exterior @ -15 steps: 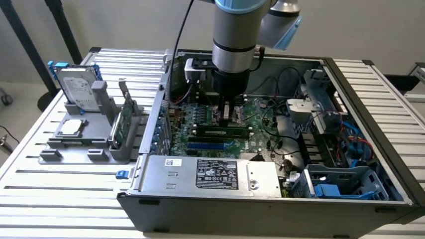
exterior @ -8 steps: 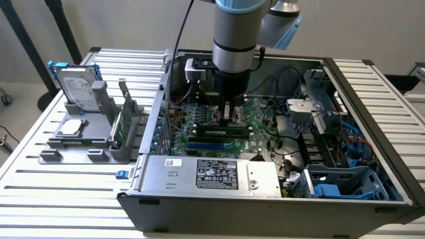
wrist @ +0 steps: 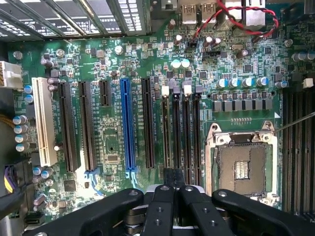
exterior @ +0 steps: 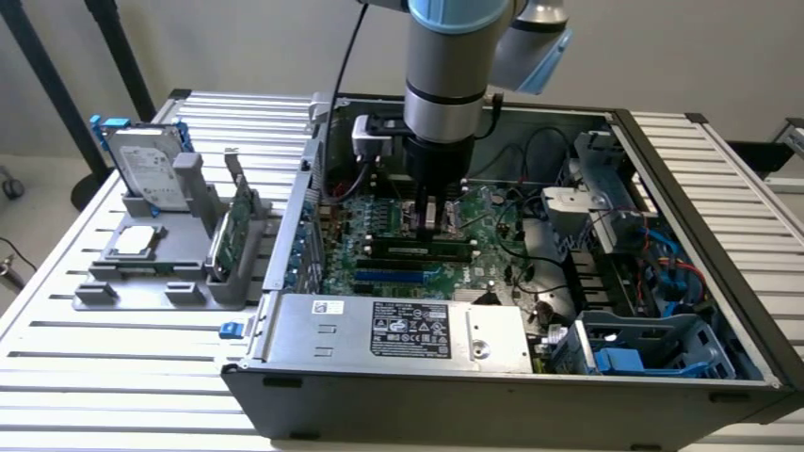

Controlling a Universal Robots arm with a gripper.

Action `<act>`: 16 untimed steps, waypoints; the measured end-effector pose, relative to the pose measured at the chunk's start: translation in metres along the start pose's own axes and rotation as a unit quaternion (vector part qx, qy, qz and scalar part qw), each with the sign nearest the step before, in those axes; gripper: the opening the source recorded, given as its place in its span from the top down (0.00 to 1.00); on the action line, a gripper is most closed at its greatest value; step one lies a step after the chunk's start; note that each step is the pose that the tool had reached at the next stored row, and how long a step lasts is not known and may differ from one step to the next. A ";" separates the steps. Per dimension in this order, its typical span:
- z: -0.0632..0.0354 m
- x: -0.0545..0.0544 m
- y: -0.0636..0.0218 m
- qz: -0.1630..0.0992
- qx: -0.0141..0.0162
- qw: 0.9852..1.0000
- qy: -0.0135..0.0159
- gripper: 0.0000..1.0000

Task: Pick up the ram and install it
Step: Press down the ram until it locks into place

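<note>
An open grey metal computer case (exterior: pixel 528 395) lies on its side on a table of pale ribbed aluminium slats (exterior: pixel 113 377), with a light wall behind and black stand legs (exterior: pixel 51 85) at the exterior view's left. Inside the case the green motherboard (exterior: pixel 377 254) faces upward. The silver and blue robot arm (exterior: pixel 458 66) reaches straight down into the case, and its black gripper (exterior: pixel 434 221) hangs just above the board with its jaws clenched. In the wrist view the gripper's black fingers (wrist: pixel 173 206) press together over the row of narrow black memory slots (wrist: pixel 181 132). The long, thin dark-green ram stick with black chips (exterior: pixel 421 250) sits on the motherboard just below the fingertips; whether the fingers touch it cannot be told. On the exterior view's left, a grey plastic holder (exterior: pixel 157 254) on the table carries a silver hard drive (exterior: pixel 149 165) and an upright green card with a metal bracket (exterior: pixel 233 226).
</note>
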State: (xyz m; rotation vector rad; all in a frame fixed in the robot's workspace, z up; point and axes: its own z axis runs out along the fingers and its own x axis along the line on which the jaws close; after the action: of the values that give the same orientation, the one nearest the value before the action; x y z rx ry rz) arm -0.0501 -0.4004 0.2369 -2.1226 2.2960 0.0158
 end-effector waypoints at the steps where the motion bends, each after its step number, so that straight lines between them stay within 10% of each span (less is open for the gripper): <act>1: 0.0007 0.000 0.0000 0.000 0.000 1.000 0.000 0.89; 16: 0.0111 0.000 -0.0002 0.000 0.000 1.000 0.000 0.89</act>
State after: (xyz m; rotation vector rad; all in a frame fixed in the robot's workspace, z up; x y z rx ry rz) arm -0.0499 -0.4003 0.2258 -2.1232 2.2965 0.0155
